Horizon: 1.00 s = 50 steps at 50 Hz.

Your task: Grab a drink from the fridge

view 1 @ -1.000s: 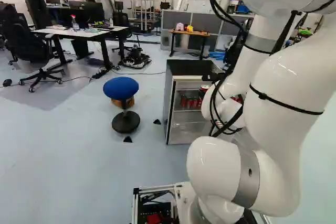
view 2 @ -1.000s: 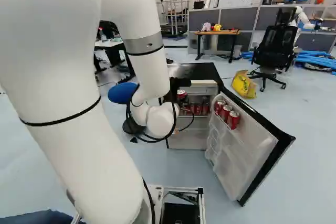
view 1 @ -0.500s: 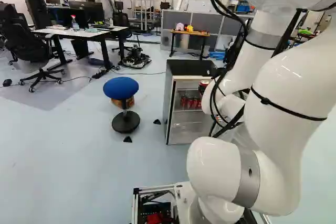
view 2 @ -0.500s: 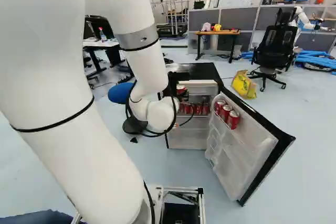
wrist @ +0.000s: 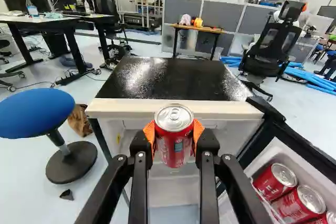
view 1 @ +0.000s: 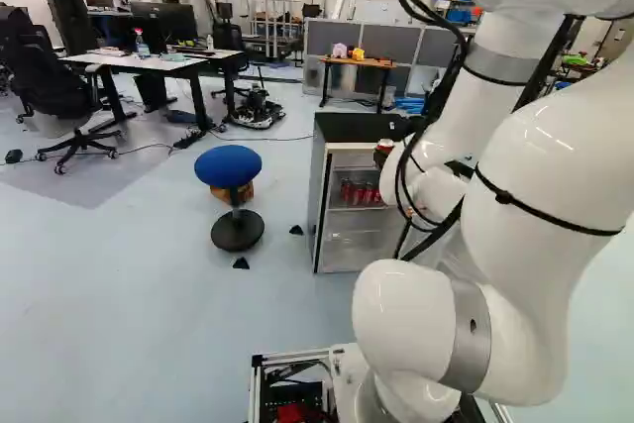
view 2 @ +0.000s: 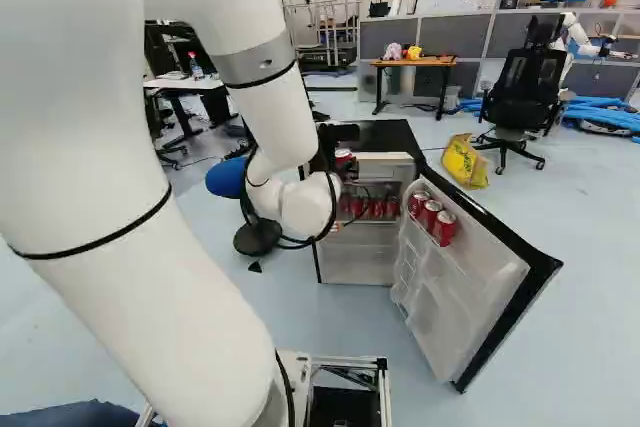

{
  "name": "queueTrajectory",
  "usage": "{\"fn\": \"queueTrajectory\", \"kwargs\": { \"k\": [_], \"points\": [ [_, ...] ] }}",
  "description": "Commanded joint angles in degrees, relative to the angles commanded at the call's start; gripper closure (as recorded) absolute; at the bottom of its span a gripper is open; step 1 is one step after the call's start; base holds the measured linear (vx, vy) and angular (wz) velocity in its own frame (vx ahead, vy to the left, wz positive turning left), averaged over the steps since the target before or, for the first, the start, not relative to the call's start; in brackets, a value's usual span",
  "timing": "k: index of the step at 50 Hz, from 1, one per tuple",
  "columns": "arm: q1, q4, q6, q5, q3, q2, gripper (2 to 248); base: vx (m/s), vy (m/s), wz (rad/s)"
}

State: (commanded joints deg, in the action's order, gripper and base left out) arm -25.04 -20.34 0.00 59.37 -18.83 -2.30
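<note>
Lab bg, wood-top table [wrist: 198, 28] behind mini fridge [wrist: 173, 80]. Gripper [wrist: 174, 135] has red soda can [wrist: 174, 148] pinched btwn pads [wrist: 150, 134], just in front of fridge's top edge. Grab looks done, can prob. out; left: back off fridge, maybe shut its open door [view 2: 462, 282].

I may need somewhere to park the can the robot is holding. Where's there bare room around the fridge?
The fridge's black top looks bare from its pale front edge to its far edge. It is crowded on the inside shelf, with its row of red cans, and at the door's upper rack, with more cans. The gripper occupies the front.
</note>
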Motion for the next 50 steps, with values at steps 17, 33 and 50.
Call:
{"fn": "queueTrajectory", "kwargs": {
  "k": [17, 33, 50],
  "points": [
    [1.19, 0.88, 0.00, -1.30, -2.16, 0.52, 157, 0.000, 0.000, 0.000],
    [2.31, 2.04, 0.00, -3.46, -4.38, 0.76, 157, 0.000, 0.000, 0.000],
    [3.49, 3.36, 0.00, -6.36, -7.02, 0.65, 157, 0.000, 0.000, 0.000]
  ]
}}
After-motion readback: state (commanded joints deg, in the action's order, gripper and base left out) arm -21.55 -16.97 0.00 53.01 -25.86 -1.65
